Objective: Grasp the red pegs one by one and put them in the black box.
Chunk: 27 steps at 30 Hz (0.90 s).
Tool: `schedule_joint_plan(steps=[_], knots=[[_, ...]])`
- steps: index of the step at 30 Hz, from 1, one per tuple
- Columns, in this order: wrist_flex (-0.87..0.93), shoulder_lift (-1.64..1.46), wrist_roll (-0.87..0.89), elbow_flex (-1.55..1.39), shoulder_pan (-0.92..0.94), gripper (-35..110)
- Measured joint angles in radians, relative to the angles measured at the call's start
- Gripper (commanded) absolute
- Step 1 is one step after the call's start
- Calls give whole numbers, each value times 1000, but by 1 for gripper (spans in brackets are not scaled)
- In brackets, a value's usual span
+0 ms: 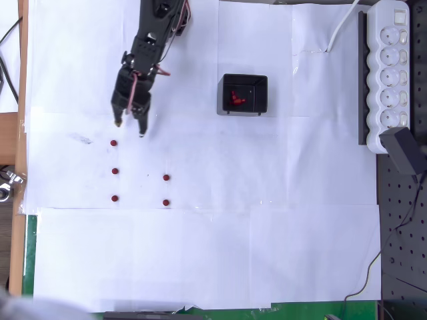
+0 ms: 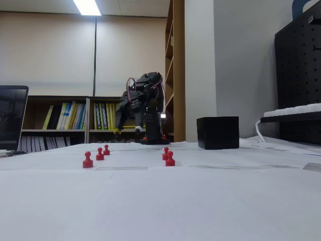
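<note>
Hovering open, the claw point(image 1: 129, 129) nears five red pegs point(image 1: 114, 171).

No writing, label, brand or number can be read anywhere; the spines of the books point(image 2: 65, 116) on the shelf in the fixed view are too small and blurred.

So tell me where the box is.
In the overhead view the box sits right of the tool, upper middle, left of the power strip.

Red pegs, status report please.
Gripper open, empty, above the nearest peg. Five red pegs on the paper, some in the black box. Nothing blocking.
</note>
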State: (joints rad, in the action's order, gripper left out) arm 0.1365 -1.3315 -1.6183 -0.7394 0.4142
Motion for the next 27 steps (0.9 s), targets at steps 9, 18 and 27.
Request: schedule_joint_plan(steps=[9,18,27], knots=[[-247,-195,49,29,12,25],[-462,-304,98,41,12,25],[-517,-391,94,-28,-6,25]])
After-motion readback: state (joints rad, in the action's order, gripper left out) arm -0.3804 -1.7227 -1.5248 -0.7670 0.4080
